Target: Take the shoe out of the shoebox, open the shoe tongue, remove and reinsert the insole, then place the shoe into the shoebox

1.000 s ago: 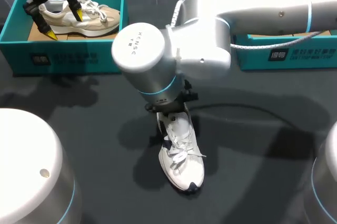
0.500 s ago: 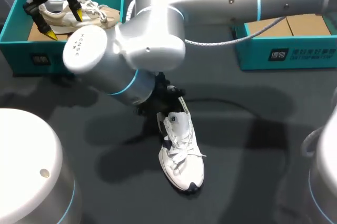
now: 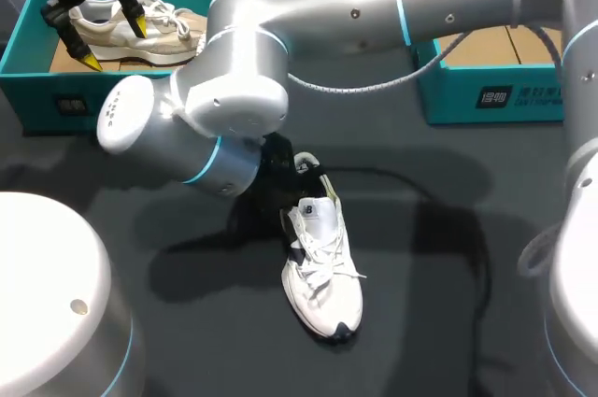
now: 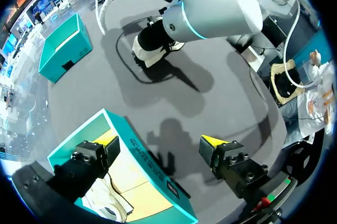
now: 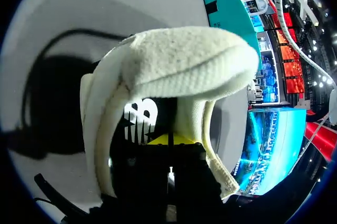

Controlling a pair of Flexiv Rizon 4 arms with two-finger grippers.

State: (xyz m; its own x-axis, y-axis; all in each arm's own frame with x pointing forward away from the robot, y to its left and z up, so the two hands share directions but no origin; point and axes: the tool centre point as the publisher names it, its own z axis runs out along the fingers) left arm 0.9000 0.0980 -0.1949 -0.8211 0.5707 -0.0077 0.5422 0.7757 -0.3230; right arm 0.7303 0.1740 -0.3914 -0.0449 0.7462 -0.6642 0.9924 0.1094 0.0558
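A white lace-up shoe (image 3: 322,271) lies on the dark table in the middle, toe toward me. My right arm comes across from the right, and its gripper (image 3: 295,190) is at the shoe's heel opening, mostly hidden under the wrist. In the right wrist view the right gripper (image 5: 168,139) is shut, its yellow tips together down inside the shoe on the dark lining, with a padded white edge of the shoe (image 5: 184,66) arching ahead of it. My left gripper (image 3: 114,42) (image 4: 160,142) hangs open over the left teal shoebox (image 3: 112,89), which holds a beige shoe (image 3: 140,33).
A second teal shoebox (image 3: 486,89) with a cardboard floor stands at the back right, partly under my right arm. In the left wrist view the box below the left gripper (image 4: 137,155) shows the beige shoe (image 4: 105,203), and the white shoe (image 4: 150,50) lies further out.
My right arm's wrist has swung toward the left over the table, with its gripper staying at the shoe's heel. The white shoe has kept its place. The left arm has not moved.
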